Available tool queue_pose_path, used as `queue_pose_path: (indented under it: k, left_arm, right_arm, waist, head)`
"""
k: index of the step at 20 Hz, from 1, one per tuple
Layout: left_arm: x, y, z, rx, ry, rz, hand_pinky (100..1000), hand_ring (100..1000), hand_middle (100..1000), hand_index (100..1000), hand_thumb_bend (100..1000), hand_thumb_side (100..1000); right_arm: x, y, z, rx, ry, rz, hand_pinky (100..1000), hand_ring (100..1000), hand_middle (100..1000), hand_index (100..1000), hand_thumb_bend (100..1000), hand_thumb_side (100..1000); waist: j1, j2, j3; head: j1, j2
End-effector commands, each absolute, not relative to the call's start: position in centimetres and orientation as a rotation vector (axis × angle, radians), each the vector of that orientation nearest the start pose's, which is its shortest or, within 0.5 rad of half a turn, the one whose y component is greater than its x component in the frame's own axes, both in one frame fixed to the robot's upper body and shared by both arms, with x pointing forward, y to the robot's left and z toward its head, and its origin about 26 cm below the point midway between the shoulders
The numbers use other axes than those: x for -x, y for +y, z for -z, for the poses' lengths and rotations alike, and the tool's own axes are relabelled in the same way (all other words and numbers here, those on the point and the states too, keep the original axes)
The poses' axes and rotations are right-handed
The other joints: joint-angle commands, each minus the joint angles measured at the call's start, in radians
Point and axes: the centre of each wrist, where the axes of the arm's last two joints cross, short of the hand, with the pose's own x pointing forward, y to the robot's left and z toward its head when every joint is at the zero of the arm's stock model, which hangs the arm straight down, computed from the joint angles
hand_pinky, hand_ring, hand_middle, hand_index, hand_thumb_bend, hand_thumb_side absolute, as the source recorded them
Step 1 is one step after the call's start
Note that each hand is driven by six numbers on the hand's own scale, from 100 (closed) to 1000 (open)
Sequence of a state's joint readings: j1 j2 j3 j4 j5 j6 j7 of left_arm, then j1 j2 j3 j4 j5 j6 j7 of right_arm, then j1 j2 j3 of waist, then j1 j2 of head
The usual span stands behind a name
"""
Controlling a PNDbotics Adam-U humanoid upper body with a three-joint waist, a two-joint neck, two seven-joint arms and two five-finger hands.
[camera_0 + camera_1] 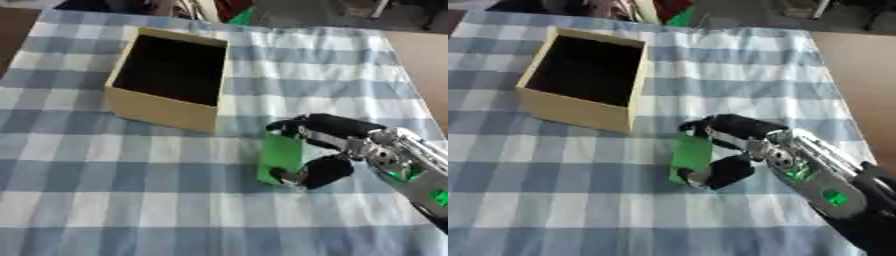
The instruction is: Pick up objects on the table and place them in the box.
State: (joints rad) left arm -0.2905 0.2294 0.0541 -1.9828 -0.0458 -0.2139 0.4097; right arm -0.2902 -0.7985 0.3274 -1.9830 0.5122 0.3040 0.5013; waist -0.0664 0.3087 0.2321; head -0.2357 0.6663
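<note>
I had the right hand curled around the green block, apparently gripping it, for carrying to the box.

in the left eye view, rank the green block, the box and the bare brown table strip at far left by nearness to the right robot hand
1. Green block: in the right robot hand, fingers and thumb curled round it.
2. Box: up and to the left of the hand, open and upright on the checked cloth.
3. Bare table strip: top left corner, beyond the box.
</note>
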Motion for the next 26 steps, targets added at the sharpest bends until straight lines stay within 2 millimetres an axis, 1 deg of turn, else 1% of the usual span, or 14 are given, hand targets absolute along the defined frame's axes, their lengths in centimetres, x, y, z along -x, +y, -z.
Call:
queue_pose_path:
  k: [1,3,6,8,9,10,11,12,13,14,15,20,24,26]
  left_arm:
    - [-30.0,26.0,-19.7,-0.334,-2.534,-0.202,695,608,657,729,100,895]
    - [-30.0,26.0,-19.7,-0.334,-2.532,-0.199,695,608,657,728,100,896]
    - [-30.0,26.0,-19.7,-0.334,-2.53,-0.196,696,608,657,728,100,897]
    - [-30.0,26.0,-19.7,-0.332,-2.529,-0.194,695,608,657,728,100,897]
    - [-30.0,25.9,-19.7,-0.332,-2.529,-0.193,695,608,657,728,100,897]
    - [-30.0,26.0,-19.7,-0.332,-2.529,-0.193,695,608,657,728,100,897]
    - [-30.0,26.0,-19.7,-0.333,-2.529,-0.193,696,608,657,728,100,897]
    - [-30.0,26.0,-19.7,-0.333,-2.529,-0.193,696,608,657,728,100,897]
    - [-30.0,26.0,-19.7,-0.333,-2.528,-0.193,696,609,657,728,100,898]
    - [-30.0,26.0,-19.7,-0.334,-2.528,-0.193,696,609,657,728,100,898]
    - [-30.0,26.0,-19.7,-0.333,-2.528,-0.192,696,609,657,728,100,898]
    - [-30.0,26.0,-19.7,-0.334,-2.529,-0.19,696,610,658,728,100,897]
    - [-30.0,26.0,-19.7,-0.333,-2.528,-0.188,696,610,658,728,100,898]
    - [-30.0,26.0,-19.7,-0.332,-2.528,-0.185,696,610,658,728,100,898]
  right_arm:
    - [-28.7,-26.5,-19.6,0.654,-1.403,-1.454,762,735,496,979,202,442]
    - [-28.7,-26.5,-19.6,0.662,-1.424,-1.425,745,706,460,982,163,389]
    - [-28.8,-26.4,-19.6,0.674,-1.447,-1.383,722,684,448,944,162,363]
    - [-28.7,-26.4,-19.5,0.673,-1.445,-1.371,707,667,441,865,170,352]
    - [-28.7,-26.4,-19.5,0.671,-1.443,-1.367,699,656,430,835,151,345]
    - [-28.7,-26.4,-19.5,0.67,-1.443,-1.362,695,652,426,830,139,339]
    - [-28.8,-26.4,-19.6,0.67,-1.446,-1.356,685,637,413,824,105,330]
    - [-28.8,-26.4,-19.6,0.671,-1.453,-1.348,681,632,408,828,100,330]
    - [-28.8,-26.4,-19.8,0.675,-1.464,-1.34,676,627,403,831,100,353]
    - [-28.9,-26.5,-20.0,0.679,-1.475,-1.333,674,624,401,830,100,328]
    - [-28.9,-26.5,-20.2,0.686,-1.487,-1.328,672,622,398,829,100,326]
    - [-29.3,-26.8,-22.0,0.736,-1.557,-1.332,665,609,385,827,100,310]
    - [-29.6,-26.9,-24.1,0.766,-1.623,-1.334,661,597,375,818,100,306]
    - [-29.7,-27.0,-25.2,0.788,-1.657,-1.328,659,588,363,799,100,306]
  waist:
    - [-0.008,-0.012,-0.001]
    - [-0.007,-0.011,-0.002]
    - [-0.007,-0.011,-0.003]
    - [-0.007,-0.011,-0.003]
    - [-0.007,-0.011,-0.002]
    - [-0.006,-0.011,-0.002]
    - [-0.006,-0.011,-0.002]
    - [-0.006,-0.011,-0.002]
    - [-0.006,-0.011,-0.002]
    - [-0.007,-0.012,-0.003]
    - [-0.007,-0.012,-0.003]
    - [-0.008,-0.016,-0.002]
    - [-0.01,-0.015,-0.002]
    - [-0.011,-0.014,-0.001]
  head:
    - [-0.001,-0.007]
    - [-0.002,-0.007]
    - [-0.003,-0.007]
    - [-0.004,-0.007]
    - [-0.004,-0.007]
    - [-0.003,-0.007]
    - [-0.003,-0.008]
    - [-0.003,-0.008]
    - [-0.003,-0.008]
    - [-0.003,-0.008]
    - [-0.003,-0.009]
    - [-0.005,-0.013]
    - [-0.007,-0.016]
    - [-0.009,-0.019]
